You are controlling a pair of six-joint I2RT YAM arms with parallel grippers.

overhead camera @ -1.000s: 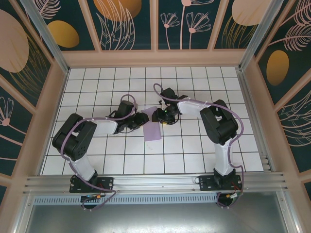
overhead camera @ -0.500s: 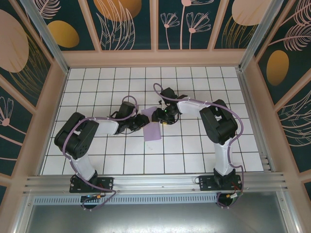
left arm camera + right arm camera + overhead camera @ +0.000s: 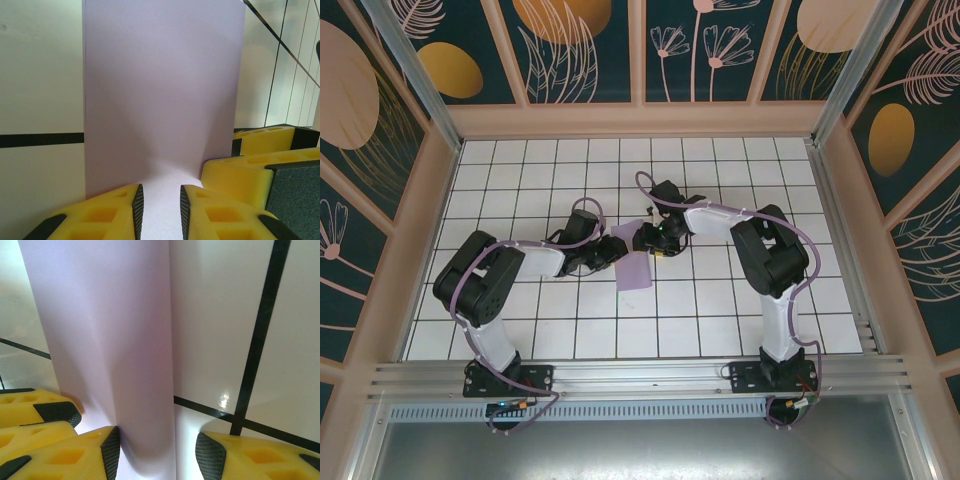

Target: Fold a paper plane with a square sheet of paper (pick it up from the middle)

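Note:
The square sheet of paper (image 3: 634, 270), pale lavender, lies on the white tiles at mid-table, its middle between my two grippers. My left gripper (image 3: 613, 248) comes in from the left. In the left wrist view the sheet (image 3: 160, 90) rises ahead and runs through the narrow gap of the left gripper (image 3: 161, 192), whose jaws stand apart. My right gripper (image 3: 646, 238) meets it from the right. Its jaws (image 3: 157, 437) stand wide, one pad against a bulging curl of the paper (image 3: 110, 330), the other over bare tile.
Black grout lines (image 3: 260, 335) cross the white tile floor. The right gripper's yellow finger (image 3: 250, 170) sits close beside the left gripper. Patterned walls (image 3: 640, 60) and an aluminium rail (image 3: 640, 375) box in the table.
The left jaws have narrowed a little and the left gripper has edged toward the paper's middle. The right arm has hardly moved.

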